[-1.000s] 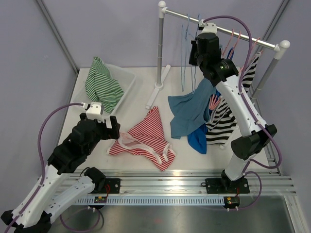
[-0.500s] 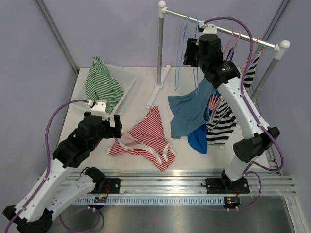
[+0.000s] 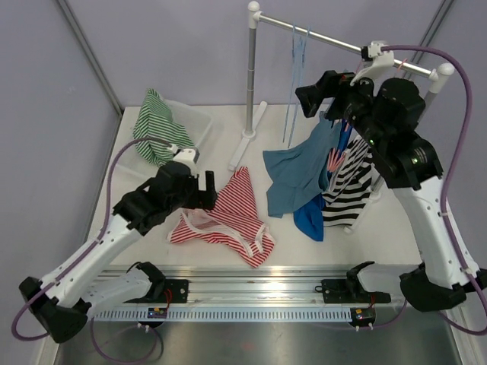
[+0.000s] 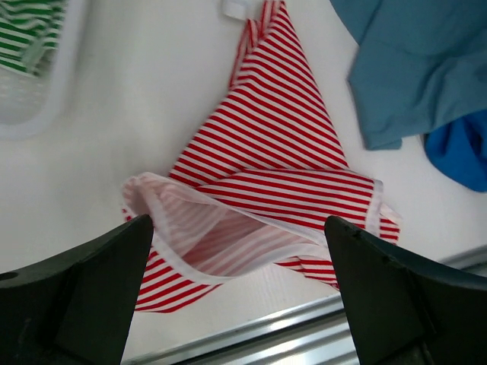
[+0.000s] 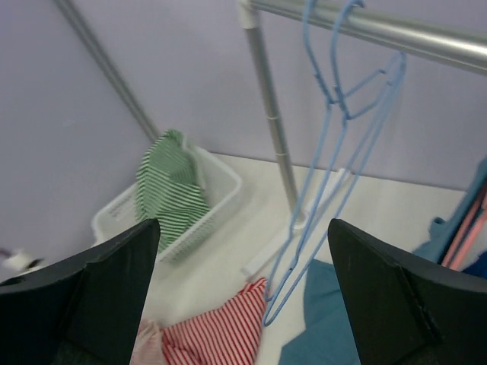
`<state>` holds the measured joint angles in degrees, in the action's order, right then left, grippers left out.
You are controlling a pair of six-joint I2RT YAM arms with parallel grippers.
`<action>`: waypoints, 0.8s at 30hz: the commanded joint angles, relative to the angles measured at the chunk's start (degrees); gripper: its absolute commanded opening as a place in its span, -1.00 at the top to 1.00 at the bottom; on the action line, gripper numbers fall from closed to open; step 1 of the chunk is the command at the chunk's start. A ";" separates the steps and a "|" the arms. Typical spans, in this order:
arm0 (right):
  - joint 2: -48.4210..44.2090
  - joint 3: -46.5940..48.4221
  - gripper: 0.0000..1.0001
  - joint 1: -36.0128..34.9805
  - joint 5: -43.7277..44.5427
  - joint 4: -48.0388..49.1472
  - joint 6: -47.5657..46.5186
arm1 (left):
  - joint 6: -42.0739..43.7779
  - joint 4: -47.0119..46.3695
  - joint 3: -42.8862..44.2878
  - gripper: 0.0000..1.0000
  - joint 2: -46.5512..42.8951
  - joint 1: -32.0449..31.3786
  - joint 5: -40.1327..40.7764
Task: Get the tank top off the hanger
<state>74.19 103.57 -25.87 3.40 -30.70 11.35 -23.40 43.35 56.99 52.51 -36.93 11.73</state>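
The red-and-white striped tank top (image 3: 228, 217) lies crumpled on the table, off any hanger, and fills the left wrist view (image 4: 266, 175). My left gripper (image 3: 207, 188) hovers open well above its left part, nothing between the fingers (image 4: 240, 296). Two empty light-blue hangers (image 3: 297, 76) hang from the rail (image 3: 342, 46). My right gripper (image 3: 310, 97) is open a short way to their right, holding nothing. Its wrist view looks past the hangers (image 5: 342, 152) down to the tank top (image 5: 213, 334).
A white basket (image 3: 199, 122) at the back left holds a green-striped garment (image 3: 156, 129). A teal garment (image 3: 297, 171), a blue one (image 3: 310, 217) and a black-and-white striped one (image 3: 350, 186) hang and drape under the rail's right half. The rail's post (image 3: 250, 84) stands mid-table.
My right gripper opened, let go of the blue hanger and drew back to the right; the hangers now hang free. My left arm moved right, over the red striped tank top.
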 commanded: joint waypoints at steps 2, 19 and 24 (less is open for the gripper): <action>-6.85 -6.78 -0.99 0.12 -18.49 8.26 3.58 | -6.39 -7.40 -0.04 -0.98 8.11 -5.42 -3.72; -26.64 -31.85 -0.99 0.03 -25.37 12.59 1.39 | -10.08 -17.42 -10.14 -0.98 34.66 -13.61 3.03; -26.82 -31.32 -0.99 0.03 -25.02 11.80 0.86 | -11.49 -19.53 -12.51 -0.78 37.22 -14.58 3.39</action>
<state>47.62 71.94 -25.87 -21.96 -21.58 13.21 -32.93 26.70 46.68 88.18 -50.87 12.99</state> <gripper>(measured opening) 0.993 0.914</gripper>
